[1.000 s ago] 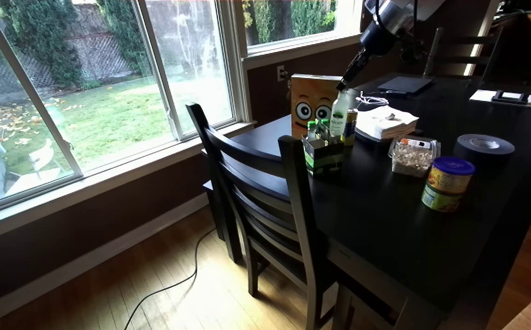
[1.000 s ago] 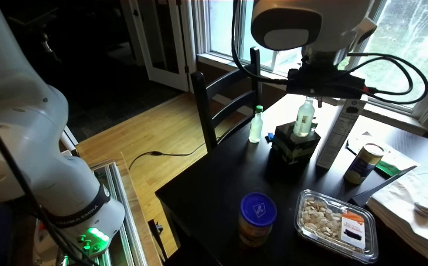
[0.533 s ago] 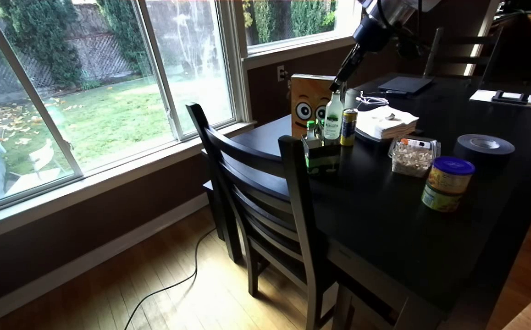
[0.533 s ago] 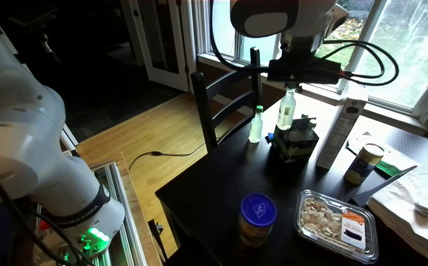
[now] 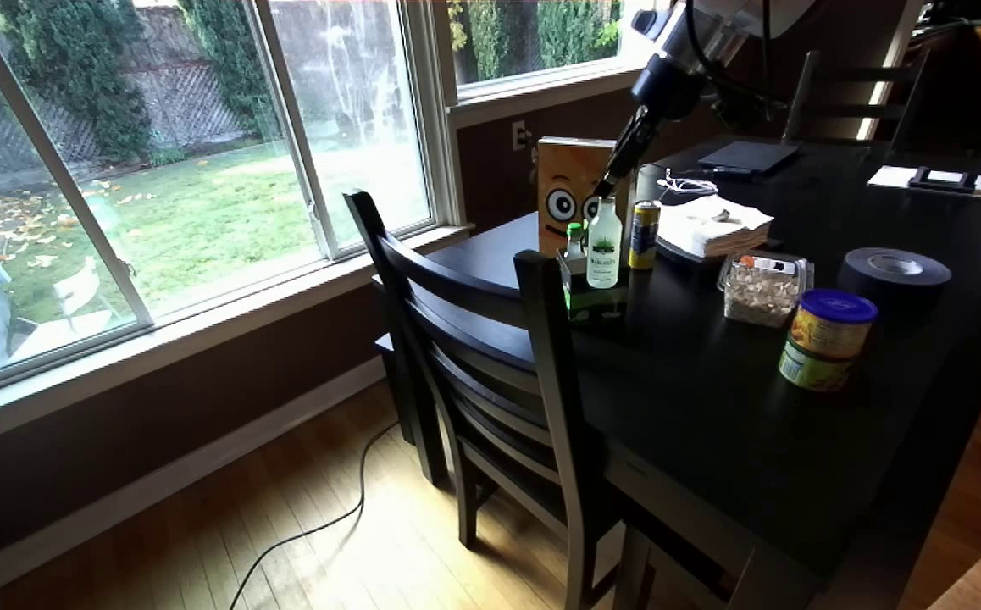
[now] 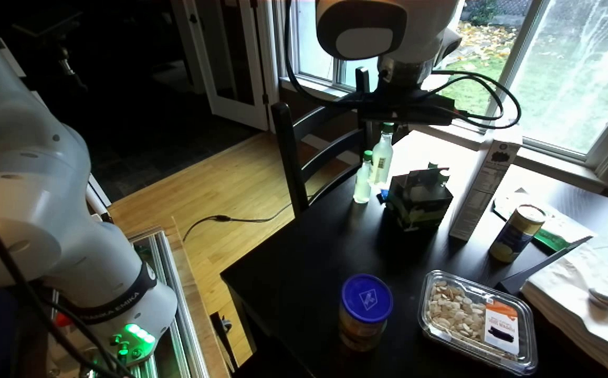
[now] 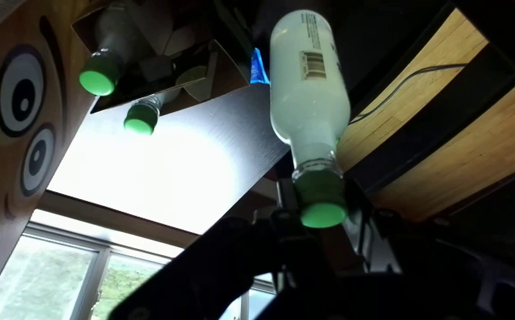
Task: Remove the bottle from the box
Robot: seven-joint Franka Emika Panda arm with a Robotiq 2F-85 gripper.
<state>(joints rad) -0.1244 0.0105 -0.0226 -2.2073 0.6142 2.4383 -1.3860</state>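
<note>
My gripper [image 7: 320,193] is shut on the green cap of a pale, slender bottle [image 7: 308,84]. The bottle hangs upright from the fingers in both exterior views [image 5: 604,250] [image 6: 382,160]. It is outside the box [image 6: 419,205], a dark black-and-green carton, on the side near the chair. Its base hangs clear of the table. In the wrist view, green caps of other bottles [image 7: 99,75] show in the carton. Another green-capped bottle [image 6: 363,181] stands on the table close beside the held one in an exterior view.
An upright tan box [image 5: 560,169] with two printed eyes stands behind the carton. A can [image 6: 516,231], a napkin stack [image 6: 582,310], a clear seed container [image 6: 477,320], a blue-lidded jar [image 6: 364,315] and a tape roll [image 5: 895,271] are on the table. A chair [image 6: 291,152] stands at the edge.
My gripper has carried the bottle from above the carton out to its chair side, leftward in both exterior views and lower in one. The carton and other things stay in place.
</note>
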